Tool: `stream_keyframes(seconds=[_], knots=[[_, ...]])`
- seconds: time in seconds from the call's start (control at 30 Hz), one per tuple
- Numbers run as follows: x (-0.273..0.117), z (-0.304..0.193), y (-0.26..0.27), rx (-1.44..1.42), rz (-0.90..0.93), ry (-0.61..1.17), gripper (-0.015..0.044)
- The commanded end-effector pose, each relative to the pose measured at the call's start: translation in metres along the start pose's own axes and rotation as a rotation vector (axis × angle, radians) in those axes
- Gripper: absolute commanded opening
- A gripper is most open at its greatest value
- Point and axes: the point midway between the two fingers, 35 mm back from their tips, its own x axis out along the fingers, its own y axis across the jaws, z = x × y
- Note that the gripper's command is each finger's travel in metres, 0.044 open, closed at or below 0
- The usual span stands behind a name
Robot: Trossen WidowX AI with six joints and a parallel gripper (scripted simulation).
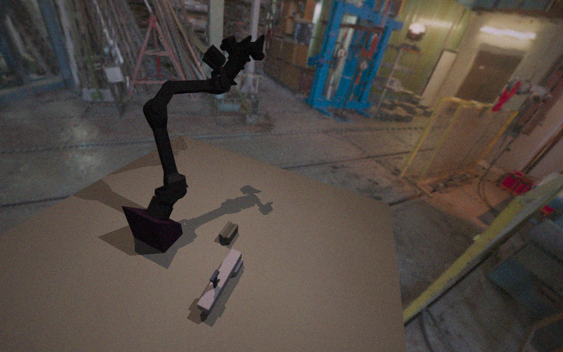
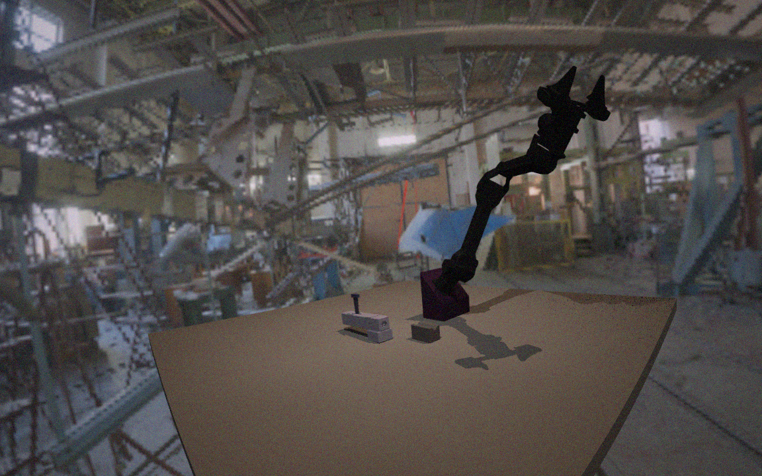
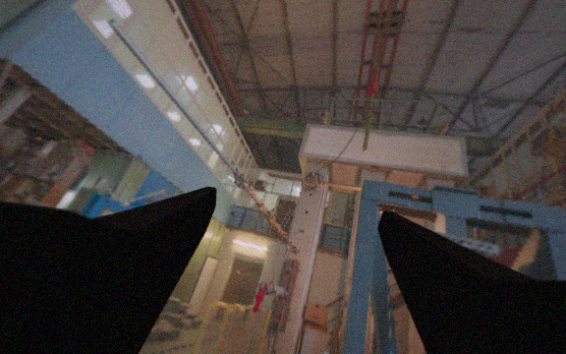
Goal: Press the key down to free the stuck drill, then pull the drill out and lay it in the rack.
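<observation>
A pale, long housing [image 1: 227,268] [image 2: 366,321] lies level above the table on a pale foot block. A dark T-shaped key [image 1: 214,277] [image 2: 356,303] stands upright out of its top. A small dark piece [image 1: 204,316] shows under the housing's near end in the top view; I cannot tell if it is the drill. A small brown grooved block, the rack [image 1: 229,231] [image 2: 425,332], sits beside the housing, nearer the arm's shadow. My gripper [image 1: 256,38] [image 2: 587,72] [image 3: 299,207] is open and empty, high above the table and pointing up and away from these things.
The arm's dark purple base [image 1: 156,230] [image 2: 444,299] stands on the brown table [image 1: 318,262] [image 2: 313,414], close to the rack. The arm's shadow falls across the table past the rack. The wrist view shows only the hall's walls and ceiling between the fingers.
</observation>
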Motion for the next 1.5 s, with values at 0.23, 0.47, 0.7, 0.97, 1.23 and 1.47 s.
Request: stream_keyframes(seconds=[0.23,0.47,0.7,0.97,1.23,1.47], knots=[[0.0,0.0,0.0,0.0,0.0,0.0,0.019],[-0.003,-0.083,-0.021,-0.222,-0.003,0.207,0.0006],[-0.026,-0.179,-0.08,-0.493,-0.032,0.49,0.0],[-0.073,-0.256,-0.171,-0.74,-0.086,0.815,0.0],[-0.149,-0.302,-0.287,-0.916,-0.171,1.199,0.0],[-0.231,-0.302,-0.384,-0.974,-0.279,1.536,0.0]])
